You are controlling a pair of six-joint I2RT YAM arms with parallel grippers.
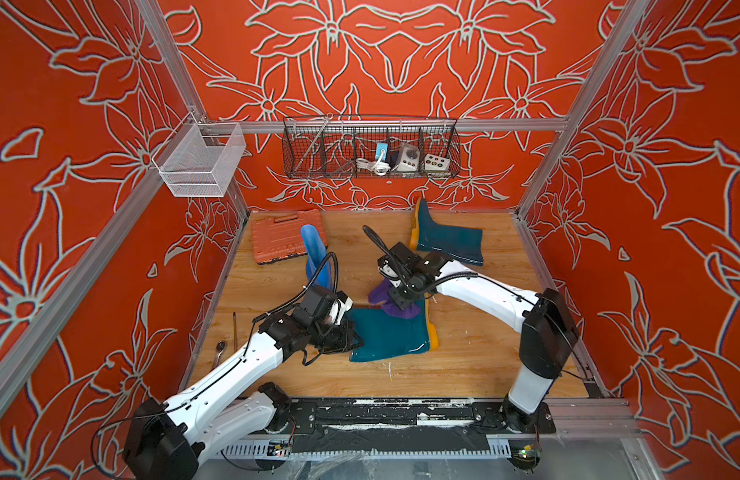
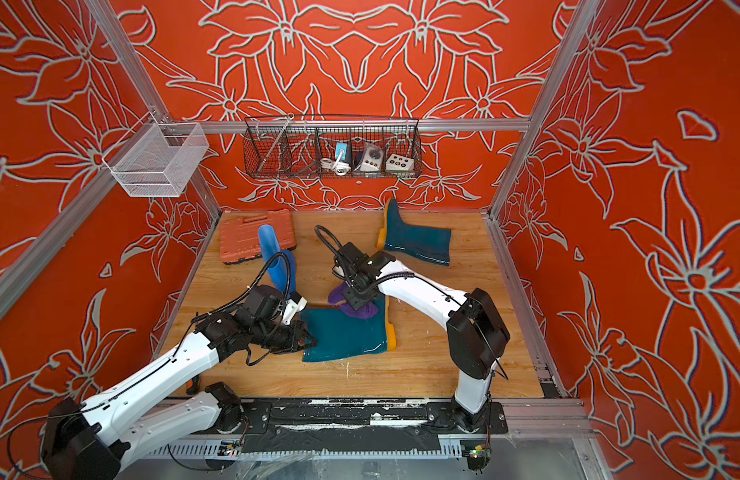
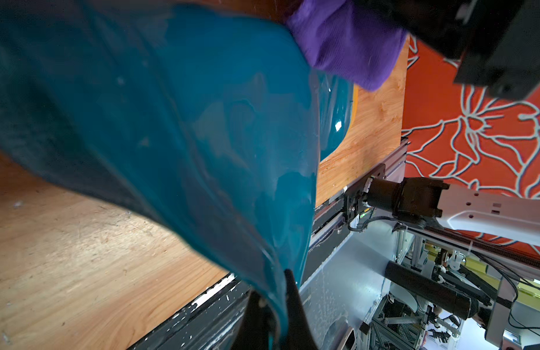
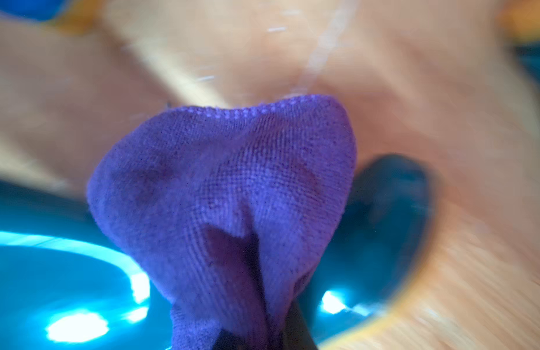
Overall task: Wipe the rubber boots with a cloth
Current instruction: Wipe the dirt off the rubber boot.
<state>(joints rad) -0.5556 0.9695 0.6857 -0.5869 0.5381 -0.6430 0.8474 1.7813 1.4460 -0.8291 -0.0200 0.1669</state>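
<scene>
Left pincer clamps near teal boot mid-bench; right pincer clamps the one cloth resting on it. Three boots: blue boot back-left, second teal boot by back edge. Both arms reach inward.

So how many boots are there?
3. The blue boot by the orange case, the far teal boot lying at the back, and the near teal boot in the middle, partly under the cloth. None seems hidden.
</scene>
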